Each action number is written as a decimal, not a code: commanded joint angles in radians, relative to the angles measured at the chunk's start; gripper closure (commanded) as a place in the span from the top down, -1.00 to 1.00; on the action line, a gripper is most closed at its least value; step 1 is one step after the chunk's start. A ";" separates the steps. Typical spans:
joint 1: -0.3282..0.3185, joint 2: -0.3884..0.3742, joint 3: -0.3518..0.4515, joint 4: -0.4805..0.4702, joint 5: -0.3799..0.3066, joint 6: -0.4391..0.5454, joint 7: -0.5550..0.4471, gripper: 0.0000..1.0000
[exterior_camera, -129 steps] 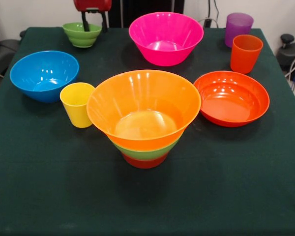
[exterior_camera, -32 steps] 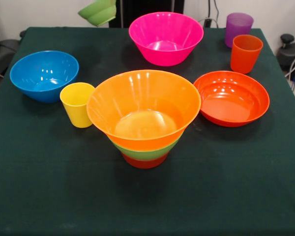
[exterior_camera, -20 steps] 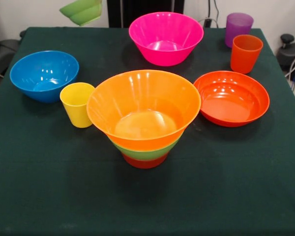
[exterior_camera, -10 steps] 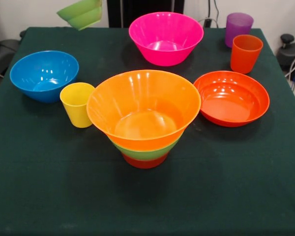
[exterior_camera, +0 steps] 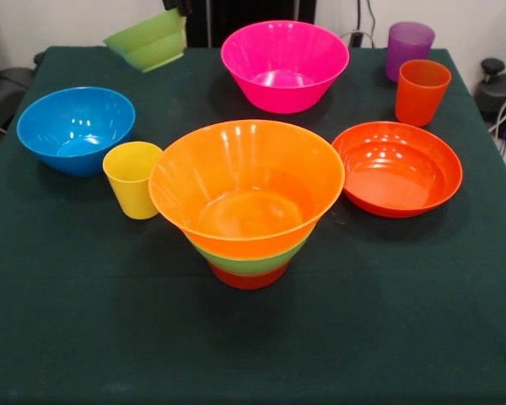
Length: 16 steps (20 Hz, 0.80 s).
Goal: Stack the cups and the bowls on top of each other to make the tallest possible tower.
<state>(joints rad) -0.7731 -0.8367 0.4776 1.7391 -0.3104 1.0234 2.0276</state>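
- carrying the small green bowl (exterior_camera: 150,39), the gripper (exterior_camera: 179,7) has lowered it slightly—tilted, pinched by its rim, off the table (exterior_camera: 84,337).
- next comes the tower (exterior_camera: 246,198)—its top bowl sits empty.

A: Tower (exterior_camera: 246,207)? Three nested bowls, red-orange base, green, yellow-orange, at table centre.
B: Small green bowl (exterior_camera: 149,40)? Tilted, raised above the far left corner.
A: Cups? Yellow cup (exterior_camera: 132,179) upright, left of the tower.

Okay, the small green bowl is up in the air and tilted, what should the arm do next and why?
Probably carry the small green bowl toward the tower and centre it over the large yellow-orange bowl before lowering. It hangs tilted at the table's far side, well away from the stack, whose top bowl sits open and empty.
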 commanded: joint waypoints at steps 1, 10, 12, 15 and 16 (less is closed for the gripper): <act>0.087 0.060 -0.058 -0.149 0.023 0.162 0.134 -1.00; 0.155 0.087 -0.093 -0.245 0.056 0.225 0.154 -1.00; 0.167 0.097 -0.100 -0.268 0.059 0.237 0.154 -1.00; 0.191 0.116 -0.112 -0.309 0.058 0.256 0.165 -1.00; 0.200 0.124 -0.114 -0.325 0.057 0.263 0.170 -1.00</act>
<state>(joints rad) -0.6247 -0.7806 0.4097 1.5211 -0.2553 1.1912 2.0276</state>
